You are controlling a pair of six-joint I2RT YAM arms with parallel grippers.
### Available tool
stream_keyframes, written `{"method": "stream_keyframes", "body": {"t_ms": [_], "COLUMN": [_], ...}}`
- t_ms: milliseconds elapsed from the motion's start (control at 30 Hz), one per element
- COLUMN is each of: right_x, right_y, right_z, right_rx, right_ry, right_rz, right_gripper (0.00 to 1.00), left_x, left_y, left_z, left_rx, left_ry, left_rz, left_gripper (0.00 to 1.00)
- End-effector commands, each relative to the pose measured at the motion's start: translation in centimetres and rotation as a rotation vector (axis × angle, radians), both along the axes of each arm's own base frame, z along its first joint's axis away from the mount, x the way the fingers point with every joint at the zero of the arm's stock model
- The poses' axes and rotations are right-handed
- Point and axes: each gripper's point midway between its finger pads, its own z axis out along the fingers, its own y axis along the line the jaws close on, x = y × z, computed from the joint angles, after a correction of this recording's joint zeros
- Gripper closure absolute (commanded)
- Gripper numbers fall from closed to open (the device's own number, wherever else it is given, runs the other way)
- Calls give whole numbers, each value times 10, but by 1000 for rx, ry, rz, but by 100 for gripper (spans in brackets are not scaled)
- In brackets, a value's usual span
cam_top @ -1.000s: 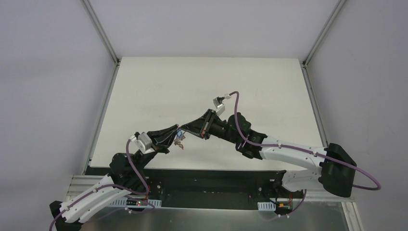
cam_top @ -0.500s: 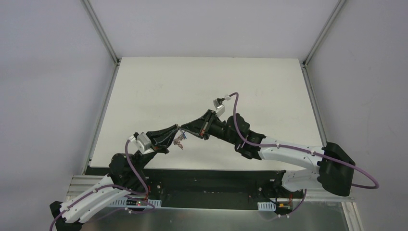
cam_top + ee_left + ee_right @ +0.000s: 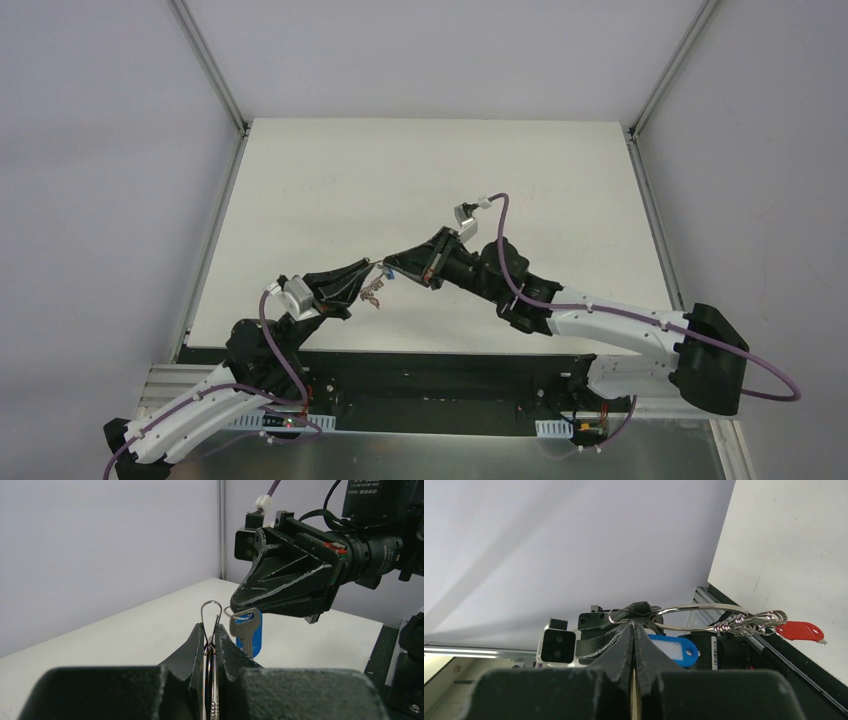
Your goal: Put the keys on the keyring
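My left gripper (image 3: 369, 269) is shut on the keyring (image 3: 211, 611), a thin silver ring seen edge-on between its fingers, and holds it above the table. In the right wrist view the keyring (image 3: 698, 616) shows as a wide loop with a cluster of small silver wire rings. The red key (image 3: 799, 630) tag hangs at the end of the cluster. My right gripper (image 3: 386, 266) is shut on the small ring of a silver key (image 3: 248, 630) with a blue tag, tip to tip with the left gripper. The key's blade hangs down just right of the ring. The blue tag (image 3: 671, 650) shows behind my right fingers.
The white table (image 3: 420, 170) has grey walls at the back and sides and metal rails along its left and right edges. A black base strip (image 3: 430, 365) runs along the near edge. Both arms meet low and left of the table's centre.
The right arm's wrist and forearm have shifted slightly right and the blue-tagged key has moved a little right. The left gripper holds still with the keyring.
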Motion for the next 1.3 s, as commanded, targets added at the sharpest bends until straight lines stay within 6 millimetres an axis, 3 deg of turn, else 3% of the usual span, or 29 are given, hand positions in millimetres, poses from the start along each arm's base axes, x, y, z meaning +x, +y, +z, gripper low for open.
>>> {"method": "stream_keyframes", "body": {"t_ms": [0, 267, 567, 633, 900, 1133, 1267], "right_x": [3, 15, 45, 51, 79, 102, 105], "right_y": [-24, -77, -160, -171, -163, -135, -118], "right_z": [22, -17, -72, -85, -113, -152, -178], "right_rx": [-5, -357, -1027, -1179, -1457, -1641, -1728], "right_ry": [-105, -264, -446, -470, -636, -832, -916], "right_rz": [-73, -138, -232, -211, -117, 62, 153], "right_gripper": [100, 100, 100, 100, 100, 100, 100], "left_x": [-6, -3, -1, 0, 3, 4, 6], "left_y": [5, 6, 4, 4, 3, 6, 12], "left_z": [16, 14, 11, 10, 7, 6, 7], "left_rx": [-56, -56, -45, -40, -30, -30, -44], "left_ry": [-39, -20, -6, -3, 6, 13, 17], "left_rz": [-6, 5, 7, 10, 23, 38, 62], "left_gripper": [100, 100, 100, 100, 100, 100, 100]}}
